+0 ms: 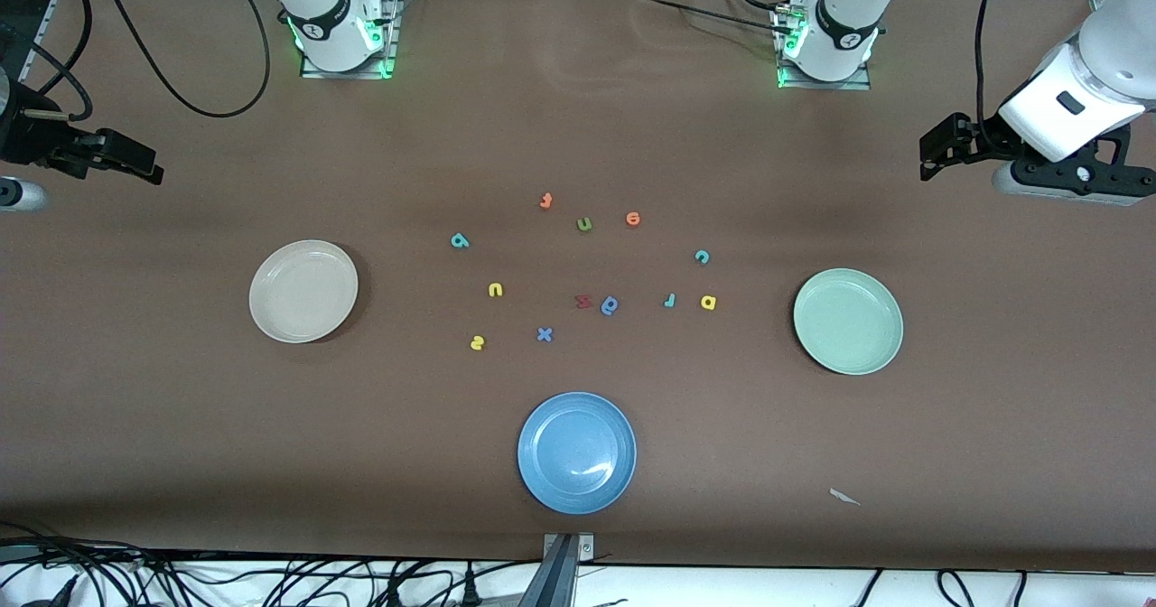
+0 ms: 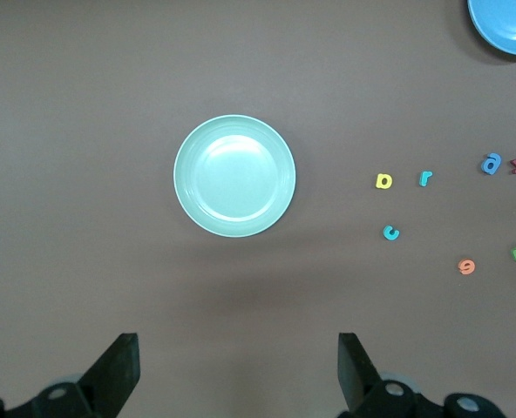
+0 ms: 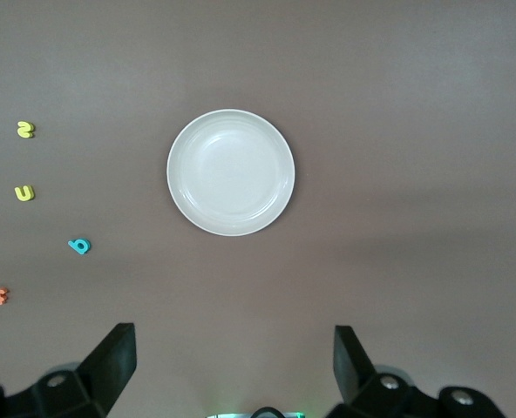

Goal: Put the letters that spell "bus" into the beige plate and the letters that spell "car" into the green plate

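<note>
Brown worktop under even overhead light

The worktop [image 1: 578, 119] is covered in matte brown sheet that wrinkles slightly near the bases' edge. Along the edge nearest the front camera, black cables [image 1: 271, 584] tangle over a white floor [image 1: 722, 589]. A small white scrap [image 1: 844, 497] lies on the sheet.
</note>
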